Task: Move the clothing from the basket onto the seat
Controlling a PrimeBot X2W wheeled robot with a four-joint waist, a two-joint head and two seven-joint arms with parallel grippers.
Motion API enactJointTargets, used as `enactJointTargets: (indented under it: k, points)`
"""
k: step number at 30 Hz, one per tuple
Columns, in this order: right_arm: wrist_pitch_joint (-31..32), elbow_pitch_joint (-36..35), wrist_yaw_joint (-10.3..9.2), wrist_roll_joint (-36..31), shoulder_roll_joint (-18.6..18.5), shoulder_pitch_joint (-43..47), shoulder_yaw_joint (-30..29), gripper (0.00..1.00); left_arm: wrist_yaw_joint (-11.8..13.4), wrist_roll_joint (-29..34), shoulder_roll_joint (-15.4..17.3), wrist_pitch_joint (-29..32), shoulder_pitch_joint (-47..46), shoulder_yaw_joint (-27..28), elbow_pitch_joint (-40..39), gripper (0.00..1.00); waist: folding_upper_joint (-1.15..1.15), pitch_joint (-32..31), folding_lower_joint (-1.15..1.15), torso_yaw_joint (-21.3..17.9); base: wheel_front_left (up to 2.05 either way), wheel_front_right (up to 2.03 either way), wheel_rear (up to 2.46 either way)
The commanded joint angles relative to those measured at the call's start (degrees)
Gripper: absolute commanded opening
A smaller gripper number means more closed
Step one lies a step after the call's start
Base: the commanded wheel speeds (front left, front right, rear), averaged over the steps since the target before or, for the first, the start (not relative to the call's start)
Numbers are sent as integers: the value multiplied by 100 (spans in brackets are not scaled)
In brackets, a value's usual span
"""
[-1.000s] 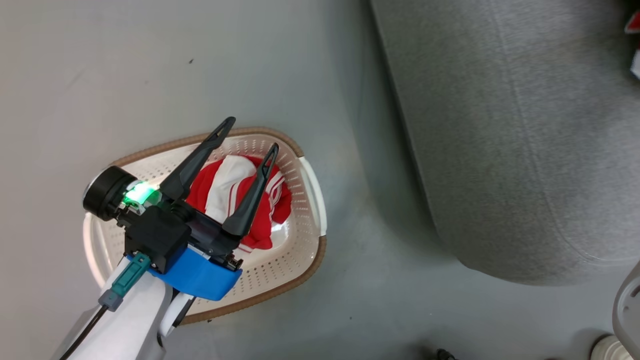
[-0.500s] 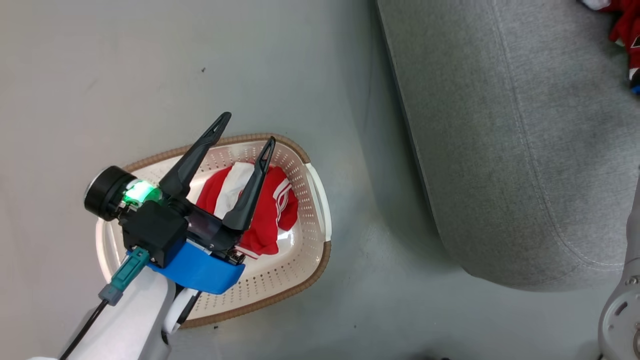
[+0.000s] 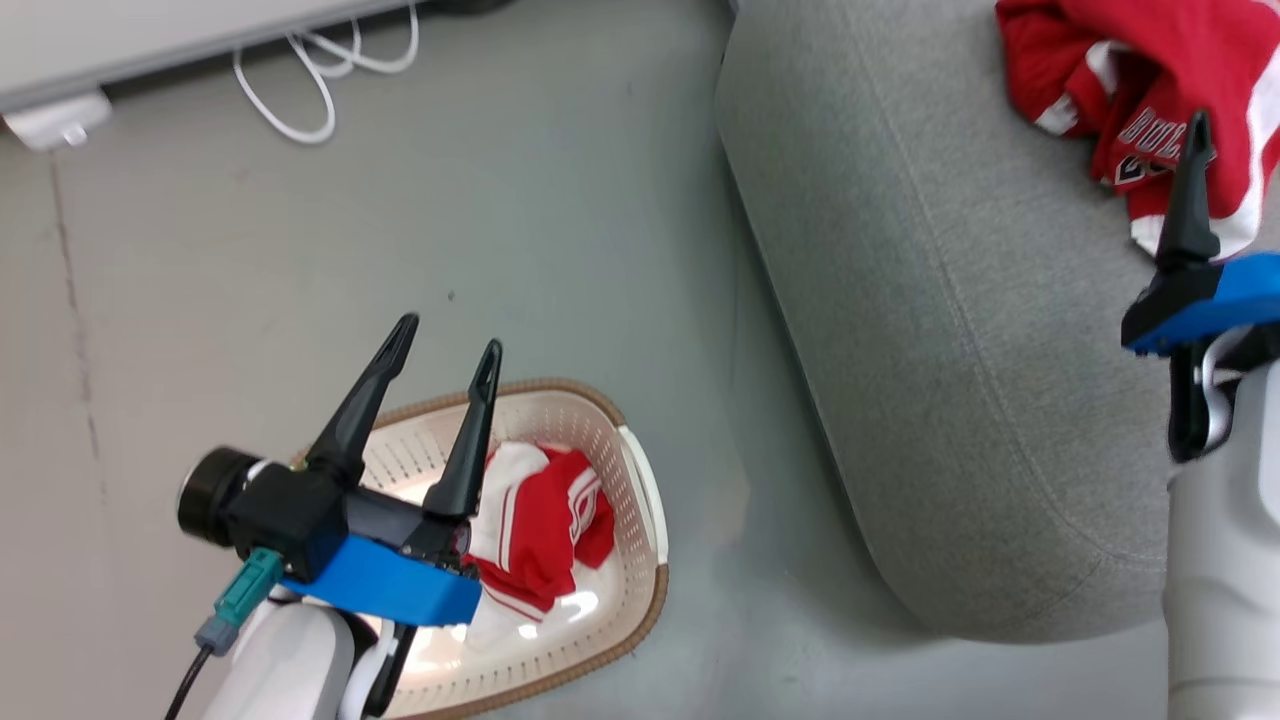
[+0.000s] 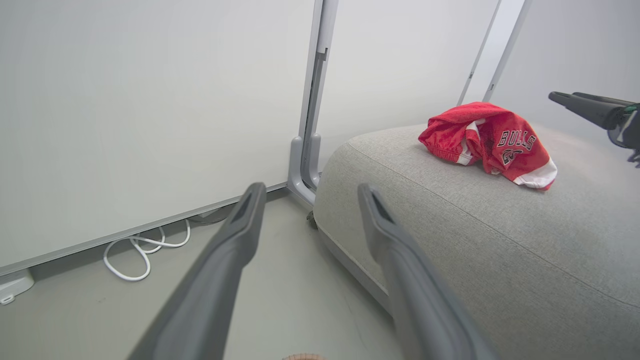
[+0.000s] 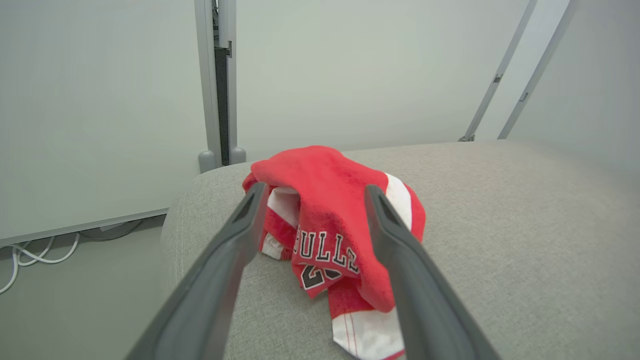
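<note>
My right claw [image 5: 315,189] has its jaws spread wide and grips nothing. Just beyond its fingertips, showing between them, a red jersey [image 5: 330,200] with white lettering lies crumpled on the seat [image 5: 500,225]. Whether the fingers touch it I cannot tell. The grey seat stretches out under and around this claw, and a pale wall [image 5: 100,100] stands behind it.

My left claw [image 3: 447,338] is also wide open and empty, well apart from the right one. It hangs over the basket [image 3: 600,440], with its fingertips reaching past the brown rim. Beside its fingers, on the right, a second garment [image 3: 545,520], red and white, lies bunched inside the basket. The basket stands on the floor [image 3: 500,200], near the seat's edge.
</note>
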Motion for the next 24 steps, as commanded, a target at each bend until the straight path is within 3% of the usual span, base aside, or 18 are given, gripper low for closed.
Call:
enactJointTargets:
  k: [1, 12, 24]
  points:
    - [-19, -179, 1, 56, 31, 267, 78, 100, -15, 12, -62, -17, 147, 76, 48, 100, 0, -499, 0, 78, 0, 0, 0]
    - [-19, -1423, 1, 592, 84, 2177, 1270, 100, -40, 92, -468, -17, 1106, 675, 305, 100, 0, -1508, 0, 207, 0, 0, 0]
    - [-13, -1829, 1, 1181, 87, 3269, 1988, 100, -38, 56, -702, -17, 1533, 1144, 523, 100, 0, -1890, 0, 336, 0, 0, 0]
